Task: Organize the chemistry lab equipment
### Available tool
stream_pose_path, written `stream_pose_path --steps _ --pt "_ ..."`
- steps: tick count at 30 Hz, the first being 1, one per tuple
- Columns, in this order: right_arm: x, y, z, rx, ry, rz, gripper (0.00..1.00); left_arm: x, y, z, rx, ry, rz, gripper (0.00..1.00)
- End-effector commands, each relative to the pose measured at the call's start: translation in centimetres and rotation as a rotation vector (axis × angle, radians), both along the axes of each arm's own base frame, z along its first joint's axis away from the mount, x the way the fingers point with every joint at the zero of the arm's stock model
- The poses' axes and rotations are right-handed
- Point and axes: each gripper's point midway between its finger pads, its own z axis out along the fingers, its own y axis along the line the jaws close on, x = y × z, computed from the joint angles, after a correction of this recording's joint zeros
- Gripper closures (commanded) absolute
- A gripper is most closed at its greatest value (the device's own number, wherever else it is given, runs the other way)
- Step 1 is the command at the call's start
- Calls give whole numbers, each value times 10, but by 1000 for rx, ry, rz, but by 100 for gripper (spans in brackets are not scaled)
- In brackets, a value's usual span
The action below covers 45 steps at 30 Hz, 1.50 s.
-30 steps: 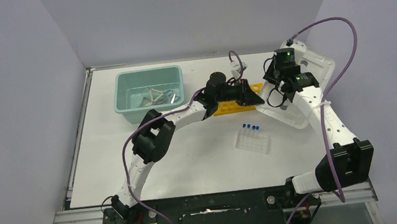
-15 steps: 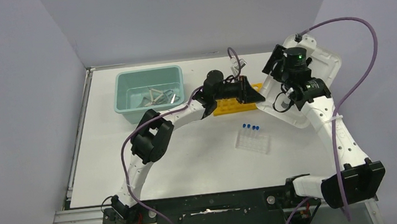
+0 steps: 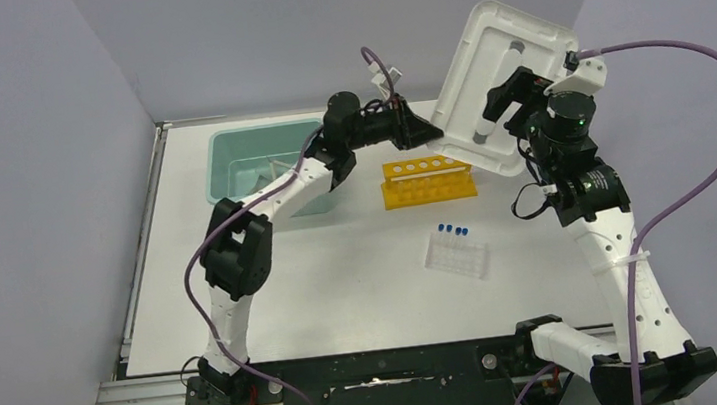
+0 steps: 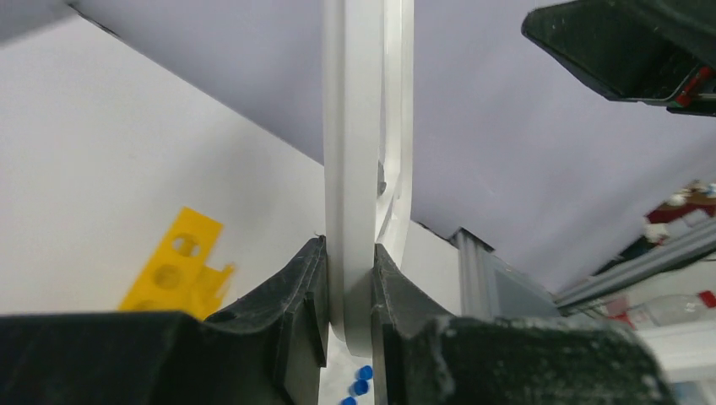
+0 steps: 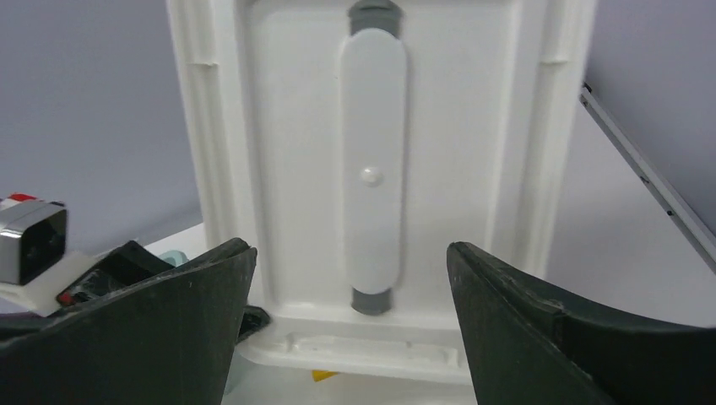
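Left gripper (image 3: 431, 135): black jaws pinched together on the rim of the white lid (image 3: 507, 71), one pad on each face of the thin edge (the left wrist view shows this closely)
White lid: moulded plastic, rectangular with rounded corners and a raised rim, held off the table (image 3: 344, 294) and tilted, at about 1 o'clock in the overhead view; its inner face has a long oval recess with a small central nub and grey tabs at both ends
Right gripper (image 3: 518, 110): matte black fingers spread wide apart, facing the lid's inner face, holding nothing
Blue-capped tubes (image 3: 453, 229): a short row of small round caps standing in the clear rack (image 3: 458, 257), at about 3 o'clock from table centre
Clear rack: transparent, flat, rectangular, lying askew on the white tabletop
Yellow rack (image 3: 428, 180): opaque plastic with a row of round holes, just at 12 o'clock from the tubes
Teal tub (image 3: 221, 177): smooth plastic bin at 11 o'clock, its contents mostly hidden behind the left arm
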Motion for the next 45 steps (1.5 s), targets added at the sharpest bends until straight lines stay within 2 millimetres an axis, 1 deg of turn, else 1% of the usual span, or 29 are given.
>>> stream_pose_path --steps 1,6,9,11,13,16,17,21,23,26,27,30,33,35,37,39,41,45 --pt "-6 -2 34 27 -116 -9 14 15 48 96 -15 -388 194 100" --pt "-10 -4 42 53 -143 -9 15 47 92 101 171 -515 450 100" --pt "-9 -7 42 64 -149 -6 15 62 121 101 311 -604 597 100" --pt "-6 -9 37 79 -138 -3 15 68 144 88 430 -670 686 100" --pt "-3 -11 33 115 -130 13 15 65 168 84 519 -757 780 100" --pt "5 -11 27 214 -117 88 11 58 211 82 618 -844 954 100" --pt "8 -10 26 250 -114 113 11 52 230 88 647 -878 1026 100" --pt "23 -2 17 359 -84 220 11 35 274 89 709 -958 1199 100" --pt "31 8 10 407 -69 287 10 28 289 93 739 -991 1268 100" --pt "39 25 -2 469 -45 388 11 17 299 104 762 -1064 1325 100" --pt "42 28 -8 487 -35 410 11 14 300 107 756 -1088 1331 100" --pt "47 36 -15 524 -26 456 11 11 298 110 749 -1132 1322 100" --pt "50 38 -16 533 -26 471 11 6 292 112 728 -1199 1317 100" --pt "51 38 -12 535 -39 475 12 3 287 112 725 -1255 1311 100" --pt "50 38 -5 537 -61 481 12 3 283 108 752 -1313 1306 100" --pt "50 38 3 533 -83 489 12 6 279 98 817 -1370 1286 100" --pt "49 40 7 537 -97 504 12 6 275 86 904 -1449 1258 100" --pt "48 45 12 547 -115 541 12 2 271 70 1020 -1550 1258 100"
